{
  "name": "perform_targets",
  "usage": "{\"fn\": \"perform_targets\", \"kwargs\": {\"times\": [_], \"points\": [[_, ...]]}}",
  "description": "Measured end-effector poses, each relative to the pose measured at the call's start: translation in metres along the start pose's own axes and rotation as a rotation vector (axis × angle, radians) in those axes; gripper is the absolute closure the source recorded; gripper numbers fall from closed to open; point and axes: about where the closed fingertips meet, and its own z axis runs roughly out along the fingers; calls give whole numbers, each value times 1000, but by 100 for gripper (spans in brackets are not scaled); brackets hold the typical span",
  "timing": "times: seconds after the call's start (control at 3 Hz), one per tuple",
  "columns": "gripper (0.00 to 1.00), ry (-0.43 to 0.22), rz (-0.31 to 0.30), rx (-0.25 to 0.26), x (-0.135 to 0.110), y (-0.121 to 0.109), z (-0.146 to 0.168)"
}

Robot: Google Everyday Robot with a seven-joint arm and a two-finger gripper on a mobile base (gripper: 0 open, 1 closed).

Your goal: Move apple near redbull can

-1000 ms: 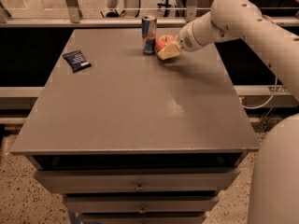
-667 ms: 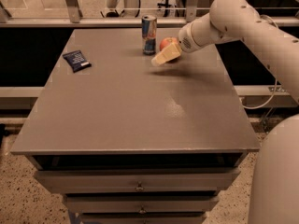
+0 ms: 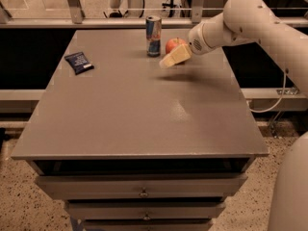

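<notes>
The redbull can (image 3: 153,35) stands upright at the far middle of the grey table (image 3: 144,109). The red-orange apple (image 3: 173,44) rests on the table just right of the can, a small gap between them. My gripper (image 3: 171,57) reaches in from the right on the white arm, right at the apple. One cream finger (image 3: 174,57) lies in front of the apple and points left and down, off the fruit. The other finger is hidden behind the apple. The gripper looks open, with the apple sitting free between its fingers.
A flat dark blue snack packet (image 3: 79,62) lies at the far left of the table. A metal rail (image 3: 96,8) runs behind the far edge. Drawers (image 3: 143,191) sit under the tabletop. The robot's white body (image 3: 293,191) stands at the right.
The near finger has swung out from the apple toward the front left, opening the gripper. The apple has shifted slightly right, away from the can; the can has stayed where it was.
</notes>
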Motion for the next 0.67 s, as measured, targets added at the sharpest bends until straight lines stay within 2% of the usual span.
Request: {"fn": "perform_targets", "kwargs": {"times": [0.33,0.67], "points": [[0,-33,-54,-1,2,-2,-50],[0,-83,-110,-21,14,-6,-113]]}}
